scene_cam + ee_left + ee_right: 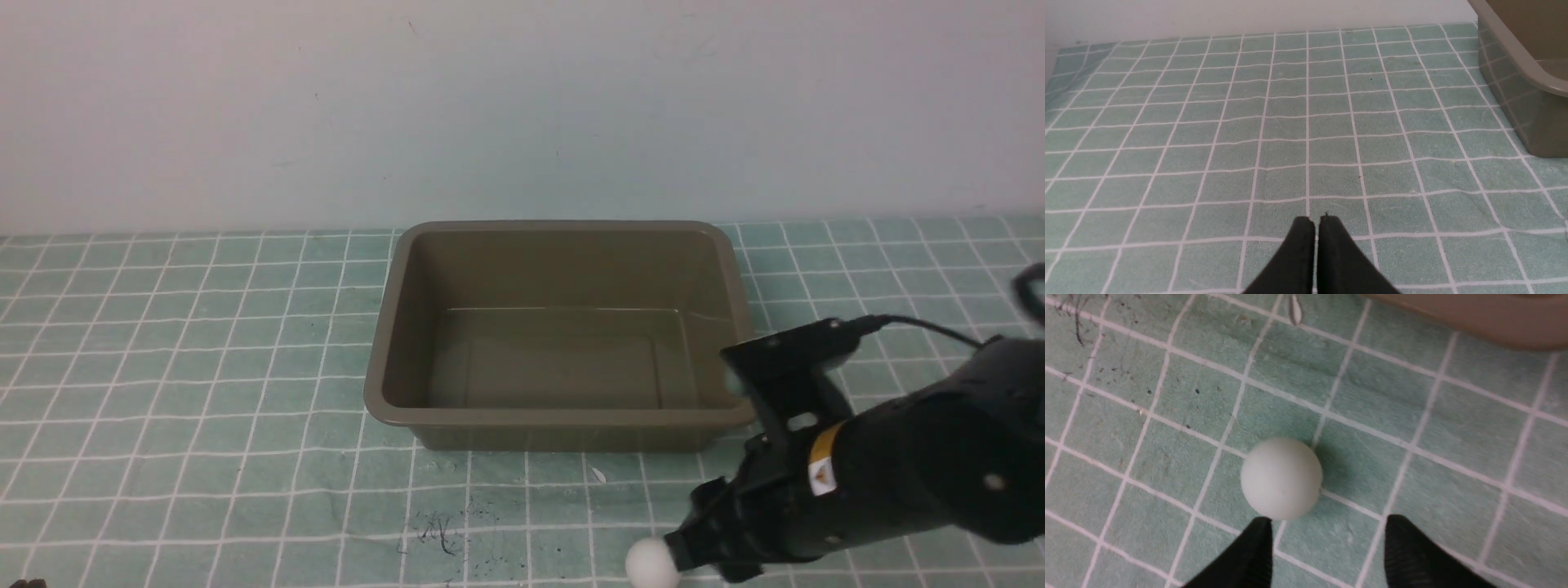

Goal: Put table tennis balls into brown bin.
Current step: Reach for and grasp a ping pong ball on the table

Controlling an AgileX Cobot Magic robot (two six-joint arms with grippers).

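Note:
A white table tennis ball (653, 563) lies on the green checked cloth near the front edge, in front of the brown bin (392, 310). The bin holds nothing that I can see. My right gripper (1327, 526) is open and low over the cloth; the ball (1282, 477) sits just beyond its tips, nearer one black finger (1253, 551), not between them. In the front view the right arm (882, 482) reaches in from the right, its tip beside the ball. My left gripper (1316, 222) is shut on nothing above bare cloth, with a bin corner (1527, 81) off to one side.
The green cloth with white grid lines (204, 367) covers the table up to a pale wall (490, 106). Dark scribble marks (437, 531) stain the cloth in front of the bin. A cable (922, 327) runs from the right wrist.

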